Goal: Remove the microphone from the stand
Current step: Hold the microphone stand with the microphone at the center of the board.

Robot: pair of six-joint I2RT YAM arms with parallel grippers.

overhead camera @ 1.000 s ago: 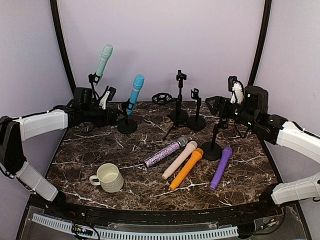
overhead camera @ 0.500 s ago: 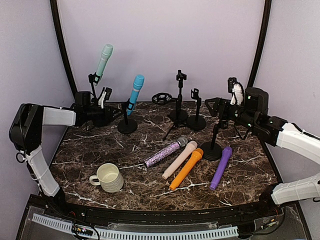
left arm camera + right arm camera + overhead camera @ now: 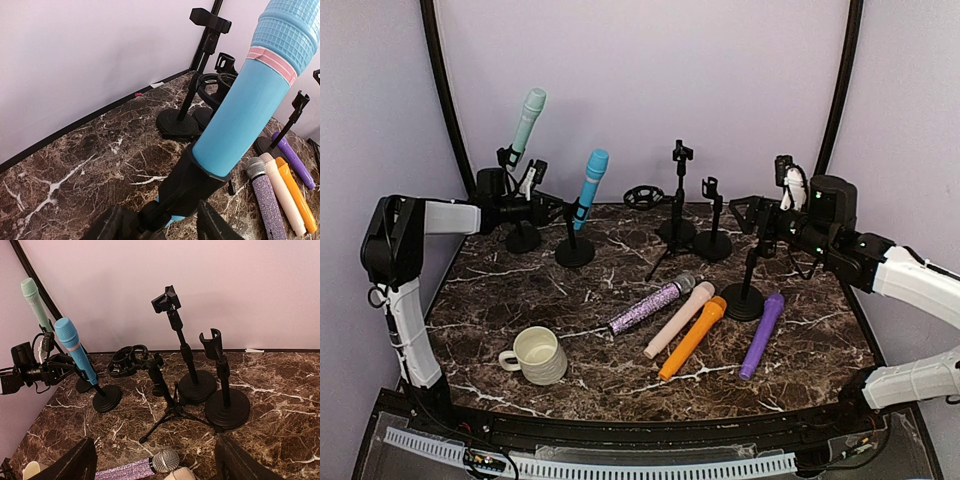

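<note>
Blue mic [image 3: 592, 180] not out yet: sits in clip [image 3: 192, 172] of its stand [image 3: 574, 250], back-left on table [image 3: 520, 300]. Left gripper [image 3: 165, 222] straddles clip, can't tell if clamped, you verify. Right gripper [image 3: 157, 462] spread wide, empty. Left to do: lift out.

Counts:
- mics 6: 2 mounted (blue, mint mic [image 3: 528, 118]), 4 loose (glitter mic [image 3: 650, 305], pink mic [image 3: 680, 318], orange mic [image 3: 692, 337], purple mic [image 3: 763, 333])
- stands 6, 4 empty
- mug [image 3: 538, 354] 1

No legible text, brand or number in any view; white slip [image 3: 156, 84] at far edge of surface [image 3: 75, 160] too small to read; blue microphone [image 3: 240, 130] bears only plain pink band [image 3: 270, 59]
</note>
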